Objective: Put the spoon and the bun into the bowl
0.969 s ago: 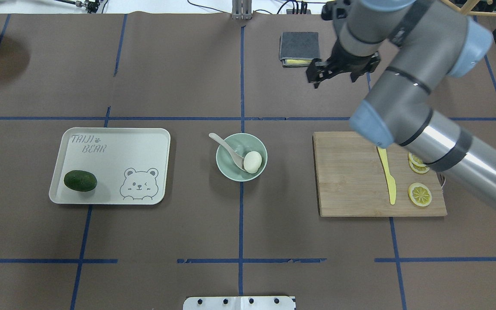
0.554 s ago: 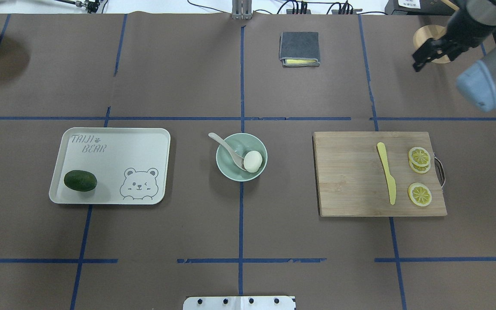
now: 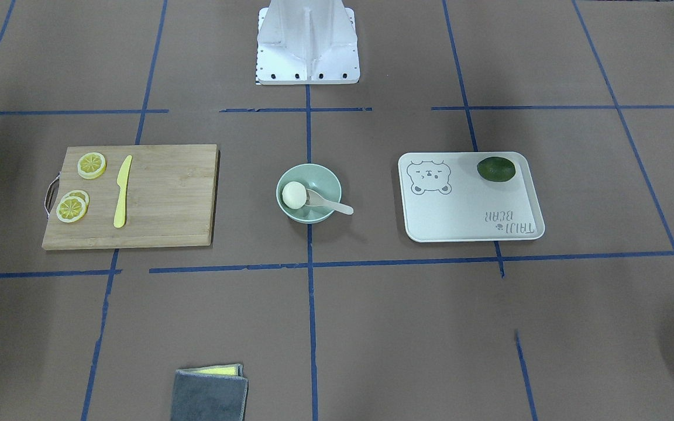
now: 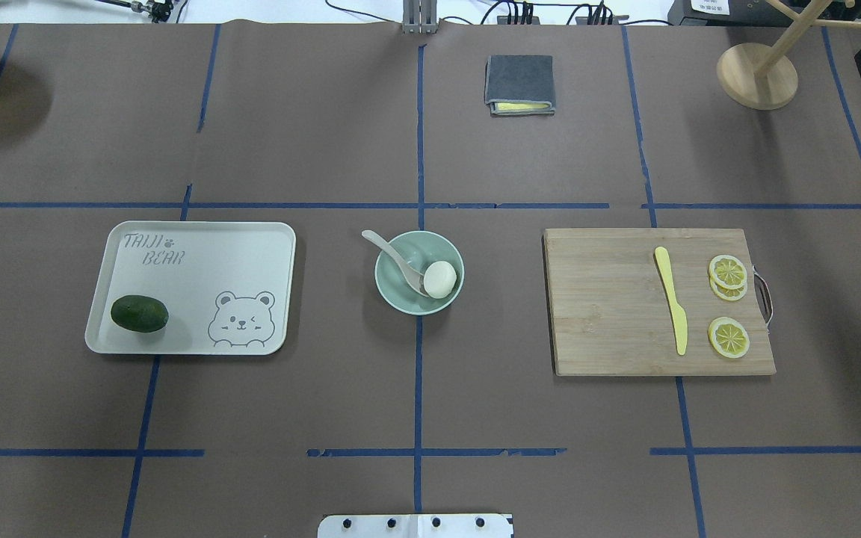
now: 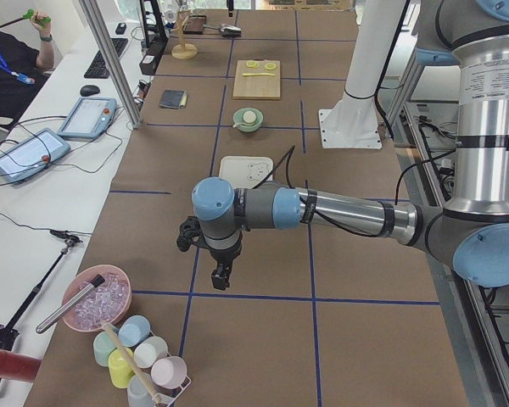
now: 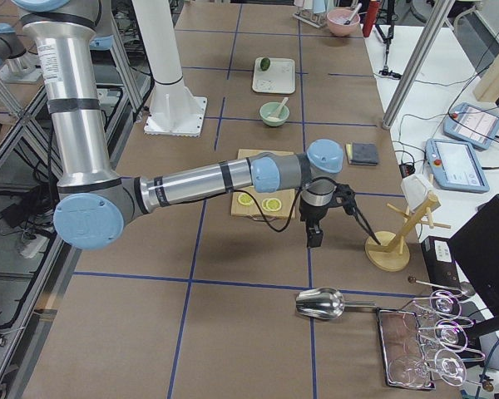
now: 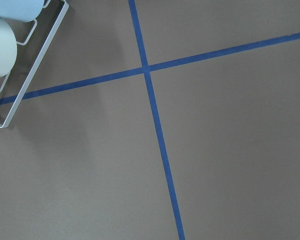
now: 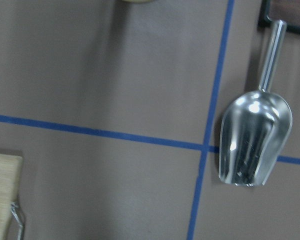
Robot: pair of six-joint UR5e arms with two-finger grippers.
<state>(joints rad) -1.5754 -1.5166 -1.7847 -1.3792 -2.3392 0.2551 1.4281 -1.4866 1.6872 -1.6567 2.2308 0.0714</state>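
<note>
Silver-grey tubes form the left arm (image 5: 348,212) and right arm (image 6: 191,179) — pale blue joint caps, black bands, a thin black cable looping near each wrist. The left pincer (image 5: 220,276) and right pincer (image 6: 314,237) are black. White base (image 3: 308,41) — small black screws.

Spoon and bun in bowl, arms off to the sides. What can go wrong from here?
1. The spoon handle sticks out over the bowl rim, its head beside the bun; a bump might tip it out.
2. The right gripper hangs close to the wooden stand and metal scoop; its next move might clip them.
</note>
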